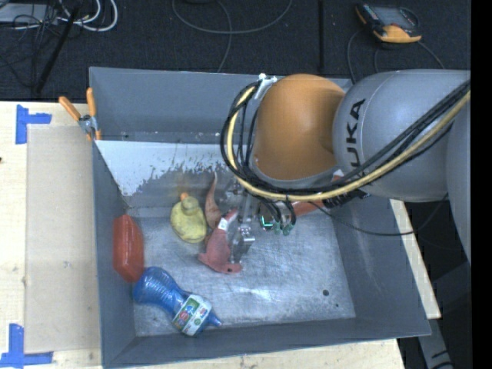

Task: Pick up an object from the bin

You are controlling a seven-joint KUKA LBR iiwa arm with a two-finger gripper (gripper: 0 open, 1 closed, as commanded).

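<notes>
Dull-red piece [217,258], one flat, irregular lump, lies near the middle of the bin's floor, a little toward the near wall, and the gripper [239,243] stands low right over its upper right end, so close that the two seem to touch. Whether the gripper is open, closed or gripping that piece cannot be told from this angle, as its own body covers the spot. Just to the left of the gripper sits one pale yellow duck-shaped toy [187,220], apart from the dull-red piece by a narrow gap. Between the toy and the gripper rises one narrow orange-red strip [211,200]; what it is cannot be made out. Farther left, against the left wall, lies one red oblong thing [128,246], its length running along that wall. Below it, in the near left corner, one blue ribbed bottle [171,298] lies on its side, its labelled end pointing right. The grey bin [300,279] is bare on its right half but for one orange-red thing partly hidden under the arm. Above the gripper sit the wrist's rounded orange cover [296,125] and a bundle of looped cables [237,141].
</notes>
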